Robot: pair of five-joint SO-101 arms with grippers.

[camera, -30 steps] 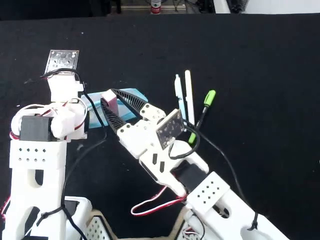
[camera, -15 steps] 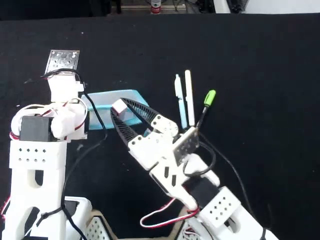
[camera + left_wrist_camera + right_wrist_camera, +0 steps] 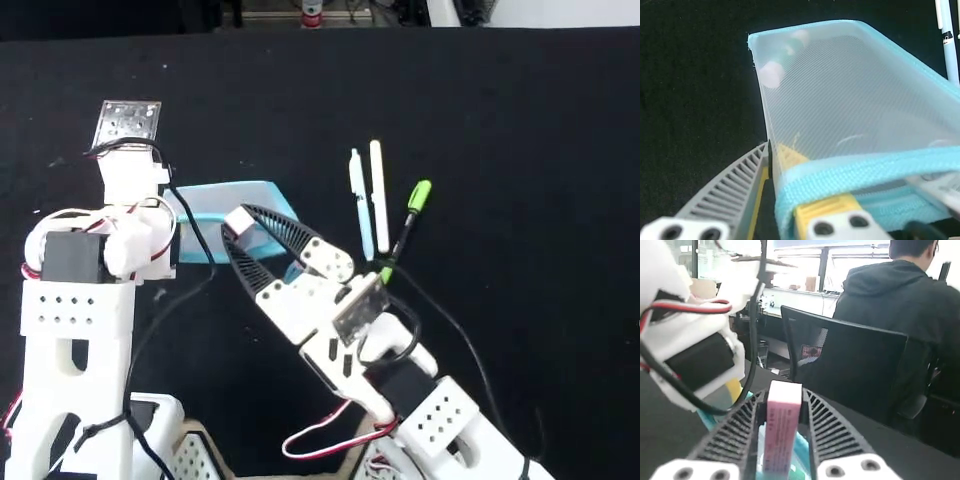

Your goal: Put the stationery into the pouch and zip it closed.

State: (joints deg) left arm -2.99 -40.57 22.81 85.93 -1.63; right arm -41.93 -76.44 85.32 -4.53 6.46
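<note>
The light blue mesh pouch (image 3: 225, 205) lies flat left of centre. My left gripper (image 3: 182, 228) is shut on its near edge, the teal rim of the pouch (image 3: 840, 125) pinched between the fingers (image 3: 725, 205). A pink eraser (image 3: 238, 217) is held upright over the pouch's right part, with my right gripper (image 3: 240, 224) shut on it. In the right wrist view the eraser (image 3: 782, 426) sits between the ribbed fingers (image 3: 827, 432). A blue pen (image 3: 359, 203), a white pen (image 3: 379, 195) and a green highlighter (image 3: 412, 210) lie on the mat to the right.
A black mat (image 3: 520, 150) covers the table, with free room at the back and far right. The left arm's white body (image 3: 75, 300) stands at the near left. A cable (image 3: 440, 300) trails from the right arm past the highlighter.
My right gripper, still holding the eraser, has drawn back a little toward the near right, uncovering more of the pouch. The left arm has stayed put.
</note>
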